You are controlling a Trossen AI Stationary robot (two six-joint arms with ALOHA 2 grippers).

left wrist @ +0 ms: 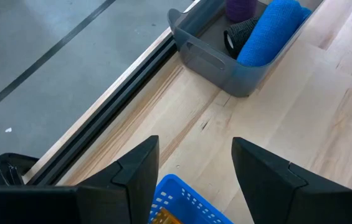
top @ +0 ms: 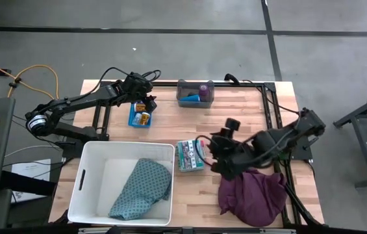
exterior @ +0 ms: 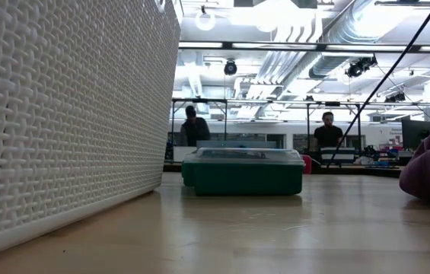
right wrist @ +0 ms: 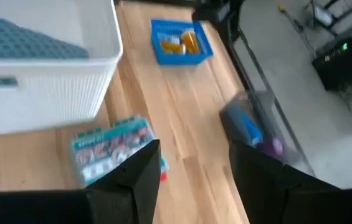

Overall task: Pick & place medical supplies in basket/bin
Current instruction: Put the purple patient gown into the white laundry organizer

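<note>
Left hand (top: 145, 103) above blue basket (top: 141, 117) of orange bottles (top: 144, 118), fingers parted, empty. Right hand (top: 217, 156) parted, empty, beside maroon cloth (top: 253, 195). Teal patterned cloth (top: 143, 188) inside white bin (top: 82, 185). Blue roll (left wrist: 268, 32) and purple roll (top: 204, 87) in grey tray (top: 182, 95).

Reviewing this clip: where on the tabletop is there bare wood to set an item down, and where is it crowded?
Bare wood lies between the grey bin, the small blue basket and the green box. It is crowded by the right gripper and maroon cloth. The white basket, holding the teal cloth, fills the near left.
</note>
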